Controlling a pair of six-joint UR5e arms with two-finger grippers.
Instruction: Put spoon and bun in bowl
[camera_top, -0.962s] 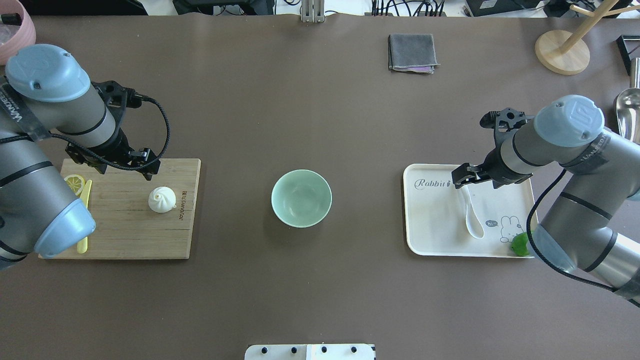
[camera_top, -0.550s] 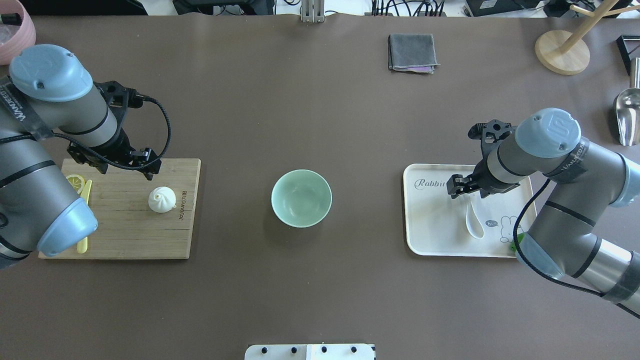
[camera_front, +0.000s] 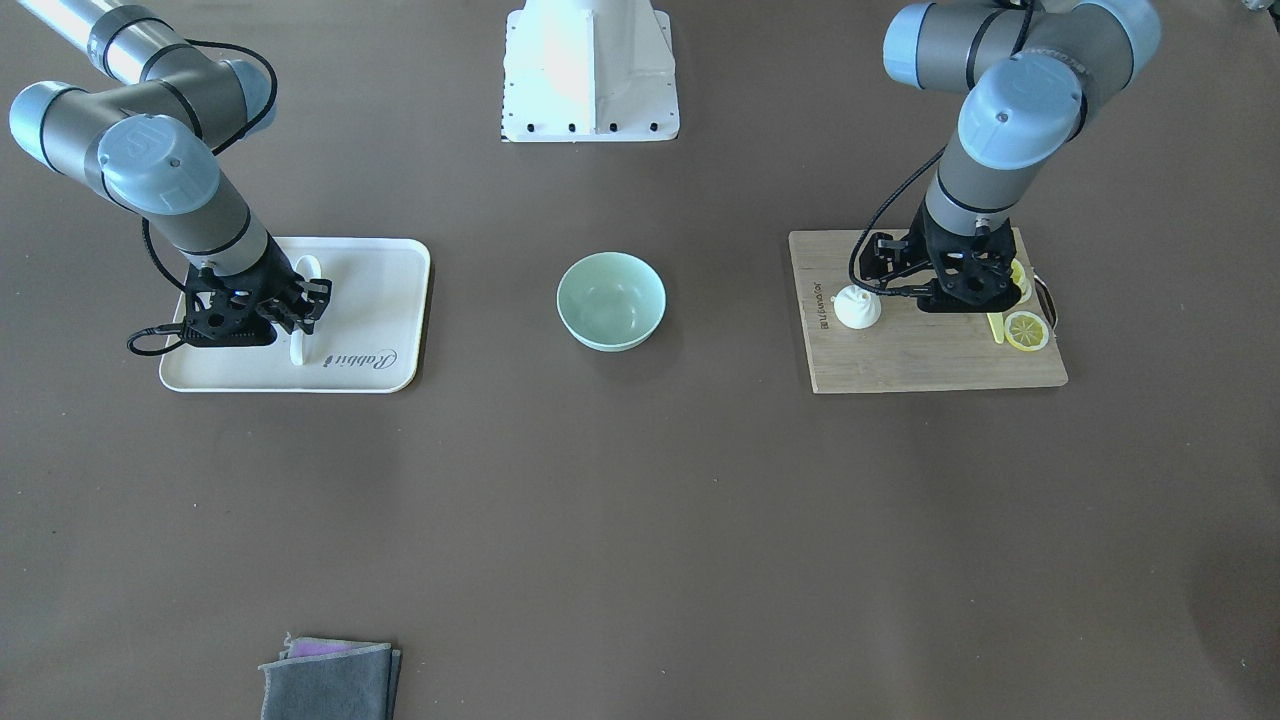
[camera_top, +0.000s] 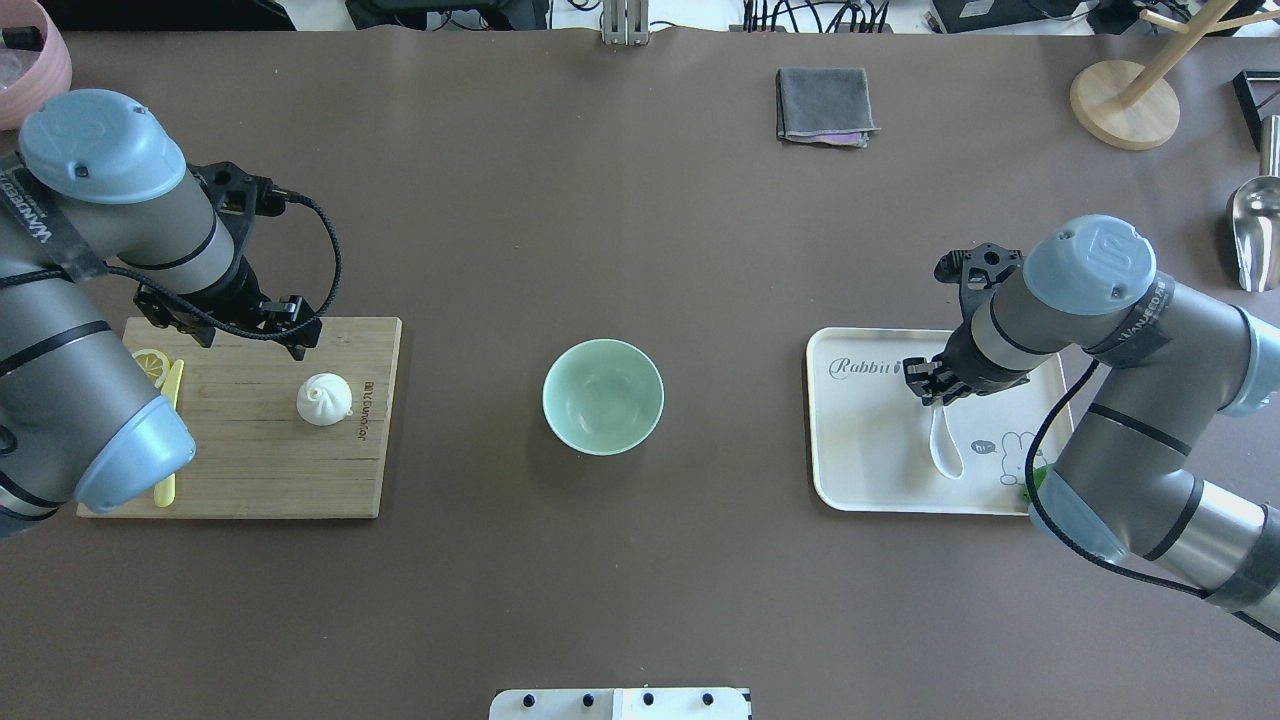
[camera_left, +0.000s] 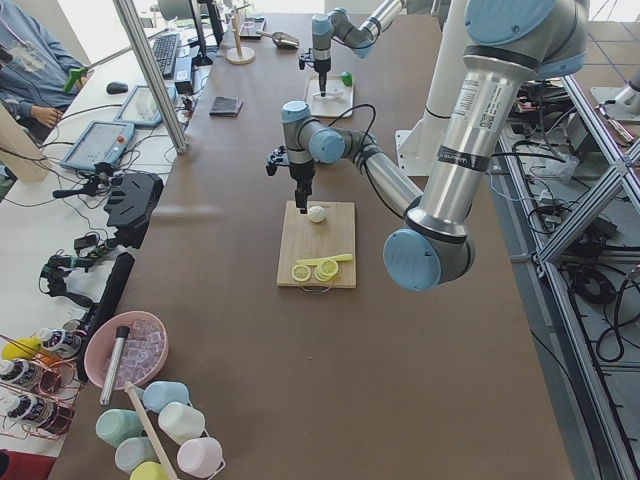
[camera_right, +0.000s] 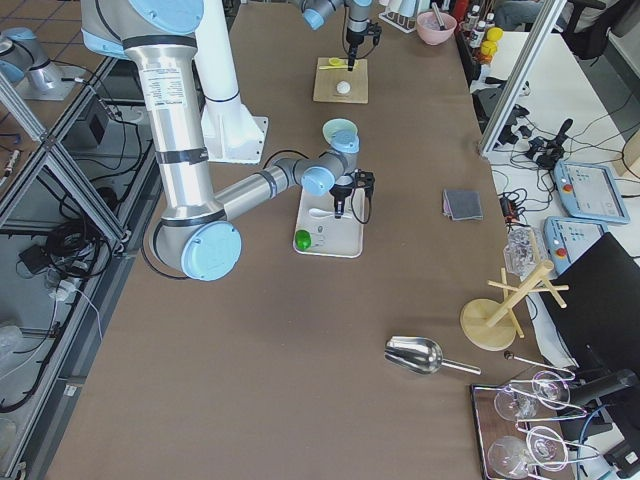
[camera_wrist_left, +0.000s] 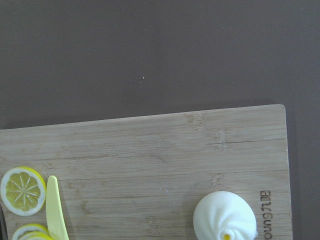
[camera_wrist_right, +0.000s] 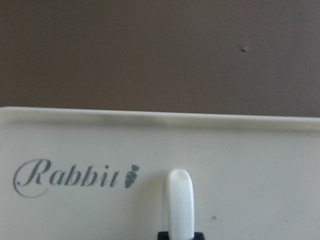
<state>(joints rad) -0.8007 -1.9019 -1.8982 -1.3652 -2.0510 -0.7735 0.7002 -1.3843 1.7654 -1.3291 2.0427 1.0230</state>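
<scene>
My left pincer (camera_top: 248, 330) hangs over the far edge of the cutting board (camera_top: 260, 470), jaws wide and holding nothing. The bun (camera_top: 324, 399) sits on the board to the pincer's right and nearer the robot, well outside the gap between the fingers. My left wrist camera catches it only in the lower right corner. To take it cleanly, I judge I must centre the pincer over the swirl, come straight down and squeeze lightly at the widest part, since it looks soft and round.

The bowl (camera_top: 603, 396) stands empty mid-table, between board and tray.

My right pincer (camera_top: 932, 388) is low on the tray (camera_top: 860, 470), jaws drawn narrow around the handle of the spoon (camera_top: 945, 450). The handle's tip pokes out past them in the right wrist view, and the scoop lies on the tray toward the robot. This grasp is the step in hand, I think. The hold is far from the scoop, so the spoon may pivot. I would lift slowly and straight up, clear the tray's rim, then carry it left to the bowl.
</scene>
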